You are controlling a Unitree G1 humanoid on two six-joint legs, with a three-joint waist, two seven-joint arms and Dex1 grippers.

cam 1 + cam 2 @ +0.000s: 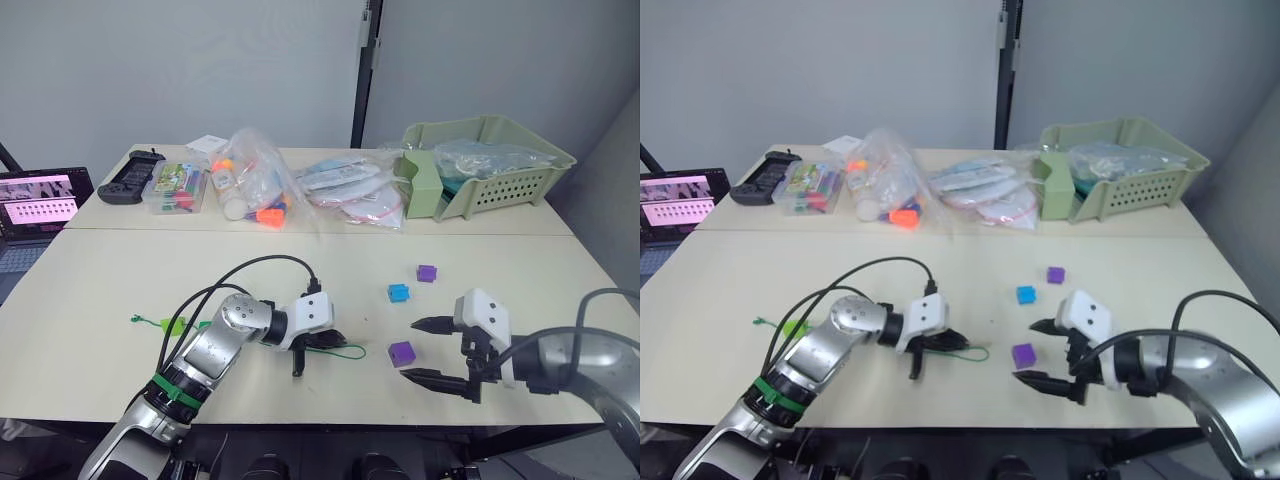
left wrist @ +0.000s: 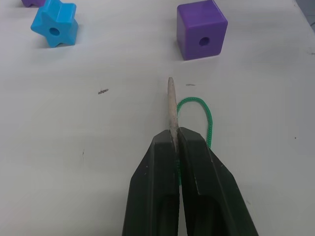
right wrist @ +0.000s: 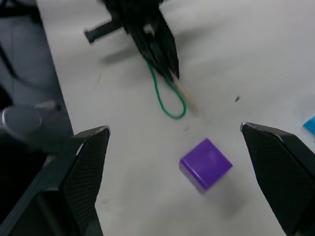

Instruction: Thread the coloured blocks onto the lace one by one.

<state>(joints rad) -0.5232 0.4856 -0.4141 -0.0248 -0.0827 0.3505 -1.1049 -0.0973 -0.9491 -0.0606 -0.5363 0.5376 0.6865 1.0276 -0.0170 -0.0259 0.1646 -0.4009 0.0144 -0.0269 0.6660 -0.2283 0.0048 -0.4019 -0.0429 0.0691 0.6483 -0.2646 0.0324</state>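
The right gripper (image 1: 432,351) hovers low over the table's near edge with its fingers spread wide and empty; a purple cube (image 1: 401,352) sits on the table (image 1: 90,290) between and just ahead of the fingertips, not touched. In the right wrist view that cube (image 3: 205,163) lies between the two fingers, with the lace loop beyond it.

To its left, the left gripper (image 1: 300,362) is pinched tight on the lace (image 2: 203,112), clamping the pale stiff tip (image 2: 171,108) so that it sticks out ahead of the fingertips. The tip points toward the near purple cube (image 2: 201,35), whose hole faces it, but stays well apart from it. The green cord loops out beside the tip and doubles back under the fingers. More cord trails left across the table to a small green tab (image 1: 138,320).

Farther out lie a blue block (image 1: 399,293), star-shaped in the left wrist view (image 2: 54,25), and beyond it a second purple block (image 1: 427,273).

Along the far side stand a black controller (image 1: 128,182), a clear box of coloured pieces (image 1: 175,187), clear bags of toys (image 1: 258,185) and a pale green basket (image 1: 490,165). A laptop (image 1: 35,205) with a pink screen sits off the table's left end; no writing can be read anywhere.
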